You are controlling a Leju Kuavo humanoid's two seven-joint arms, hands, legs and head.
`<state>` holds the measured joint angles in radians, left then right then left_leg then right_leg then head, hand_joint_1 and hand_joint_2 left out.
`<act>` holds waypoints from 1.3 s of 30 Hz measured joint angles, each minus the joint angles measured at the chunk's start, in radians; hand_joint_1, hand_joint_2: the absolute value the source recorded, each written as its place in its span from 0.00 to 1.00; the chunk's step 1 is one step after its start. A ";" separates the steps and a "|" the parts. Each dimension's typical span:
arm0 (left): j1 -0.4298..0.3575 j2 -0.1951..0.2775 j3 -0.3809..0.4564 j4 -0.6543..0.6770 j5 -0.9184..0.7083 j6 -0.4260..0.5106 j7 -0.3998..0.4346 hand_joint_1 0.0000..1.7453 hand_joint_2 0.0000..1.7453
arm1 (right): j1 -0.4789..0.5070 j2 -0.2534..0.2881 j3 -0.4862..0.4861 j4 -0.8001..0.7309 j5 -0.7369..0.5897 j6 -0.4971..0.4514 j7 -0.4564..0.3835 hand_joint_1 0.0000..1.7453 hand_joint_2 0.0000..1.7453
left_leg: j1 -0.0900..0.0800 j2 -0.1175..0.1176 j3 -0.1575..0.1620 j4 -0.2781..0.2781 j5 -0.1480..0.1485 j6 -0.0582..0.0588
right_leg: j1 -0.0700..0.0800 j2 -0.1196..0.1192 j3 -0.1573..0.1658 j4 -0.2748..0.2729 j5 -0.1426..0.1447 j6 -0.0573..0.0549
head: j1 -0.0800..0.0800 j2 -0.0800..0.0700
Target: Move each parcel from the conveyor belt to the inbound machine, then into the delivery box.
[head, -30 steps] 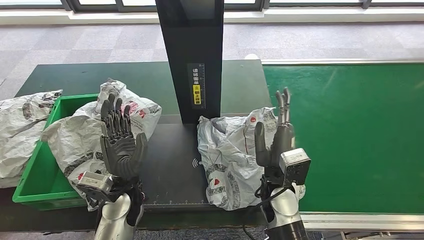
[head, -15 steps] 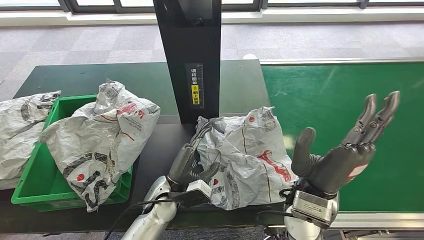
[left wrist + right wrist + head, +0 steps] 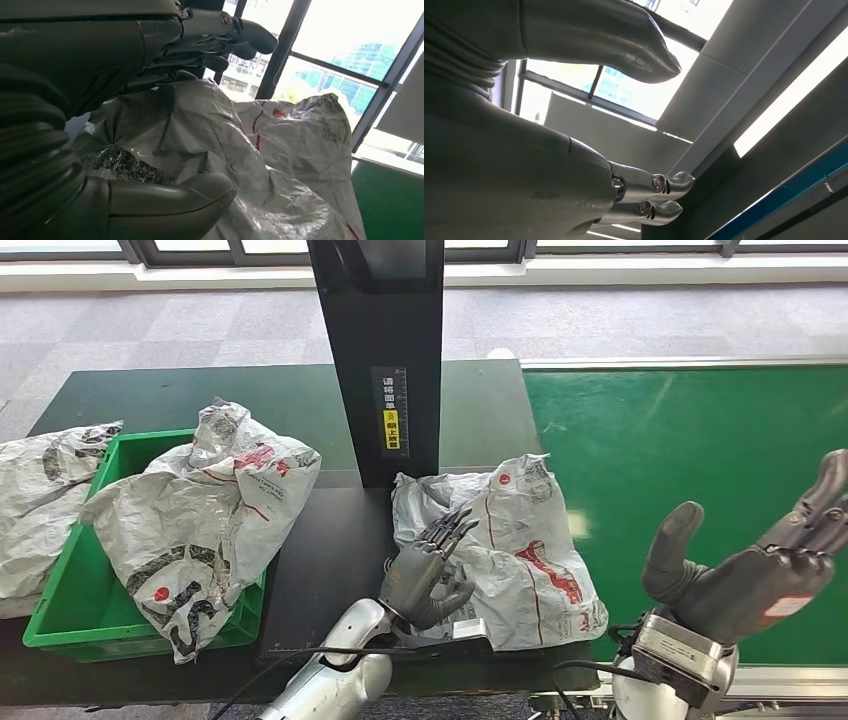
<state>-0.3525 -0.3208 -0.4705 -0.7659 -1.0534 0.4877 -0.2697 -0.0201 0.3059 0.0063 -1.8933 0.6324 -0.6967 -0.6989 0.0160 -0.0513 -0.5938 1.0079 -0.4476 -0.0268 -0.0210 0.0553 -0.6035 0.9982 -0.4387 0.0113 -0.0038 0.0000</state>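
While I scan from the left, a green plastic crate point(image 3: 60, 615) sits at the dark table's point(image 3: 150, 400) left edge, a crumpled white poly-bag parcel point(image 3: 200, 510) draped over its rim. On the black scanner platform point(image 3: 330, 560) lies the second crumpled grey-white mailer point(image 3: 510, 550), at the foot of the black post point(image 3: 385, 350). My left hand point(image 3: 425, 575) is spread against its near-left flank, not yet closed. It looks light, soft and slippery; I'd bunch a thick fold. My right hand point(image 3: 750, 575) hangs released over the green conveyor belt point(image 3: 700, 440).
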 joint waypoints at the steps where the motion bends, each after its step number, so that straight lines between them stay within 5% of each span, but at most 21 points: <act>1: -0.007 -0.002 -0.013 0.014 -0.023 0.000 0.023 0.00 1.00 | 0.000 0.000 -0.003 0.000 0.000 0.000 0.000 0.00 0.00 | 0.000 0.000 0.000 0.000 0.000 0.000 | 0.000 0.000 0.000 0.000 0.000 0.000 | 0.000 0.000; 5: -0.034 -0.009 -0.082 0.072 -0.114 0.000 0.141 0.00 1.00 | 0.001 0.000 -0.007 0.000 -0.004 0.000 0.000 0.00 0.00 | 0.000 0.000 0.000 0.000 0.000 0.000 | 0.000 0.000 0.000 0.000 0.000 0.000 | 0.000 0.000; 8: -0.056 -0.012 -0.140 0.111 -0.176 -0.010 0.232 0.37 1.00 | 0.001 0.000 -0.007 0.000 -0.009 0.000 0.000 0.00 0.00 | 0.000 0.000 0.000 0.000 0.000 0.000 | 0.000 0.000 0.000 0.000 0.000 0.000 | 0.000 0.000; 9: -0.064 -0.014 -0.159 0.124 -0.200 -0.022 0.269 0.62 1.00 | 0.001 0.000 -0.007 0.000 -0.011 0.000 0.000 0.00 0.00 | 0.000 0.000 0.000 0.000 0.000 0.000 | 0.000 0.000 0.000 0.000 0.000 0.000 | 0.000 0.000; 12: -0.088 -0.022 -0.227 0.163 -0.270 -0.066 0.392 1.00 1.00 | 0.001 0.000 -0.007 0.000 -0.015 0.000 0.000 0.00 0.00 | 0.000 0.000 0.000 0.000 0.000 0.000 | 0.000 -0.001 0.000 0.000 0.000 0.000 | 0.000 0.000; 21: -0.144 -0.035 -0.367 0.243 -0.313 -0.127 0.523 1.00 1.00 | 0.002 0.001 -0.007 0.000 -0.047 0.000 0.000 0.00 0.00 | 0.000 -0.001 0.000 0.000 0.000 0.000 | 0.000 -0.001 0.001 0.000 0.000 0.000 | 0.000 0.000; 31: -0.171 -0.039 -0.426 0.274 -0.312 -0.124 0.553 1.00 1.00 | 0.002 0.001 -0.007 0.001 -0.062 0.000 0.000 0.00 0.00 | 0.000 -0.001 0.001 0.000 0.000 0.000 | 0.000 -0.002 0.002 0.000 0.000 0.000 | 0.000 0.000; 36: -0.174 -0.039 -0.433 0.283 -0.325 -0.068 0.580 1.00 1.00 | 0.002 0.001 -0.007 0.001 -0.071 0.000 0.000 0.00 0.00 | 0.000 -0.001 0.001 0.000 0.000 0.000 | 0.000 -0.002 0.002 0.000 0.000 0.000 | 0.000 0.000; 39: -0.173 -0.037 -0.433 0.276 -0.403 0.095 0.659 1.00 1.00 | 0.002 0.001 -0.007 0.001 -0.078 0.000 0.000 0.00 0.00 | 0.000 -0.002 0.000 0.000 0.000 0.000 | 0.000 -0.002 0.002 0.000 0.000 0.000 | 0.000 0.000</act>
<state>-0.5256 -0.3578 -0.9033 -0.4895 -1.4562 0.5823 0.3892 -0.0182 0.3073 -0.0008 -1.8919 0.5545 -0.6966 -0.6989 0.0160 -0.0528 -0.5936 1.0079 -0.4475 -0.0266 -0.0211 0.0534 -0.6014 0.9986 -0.4387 0.0114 -0.0038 0.0000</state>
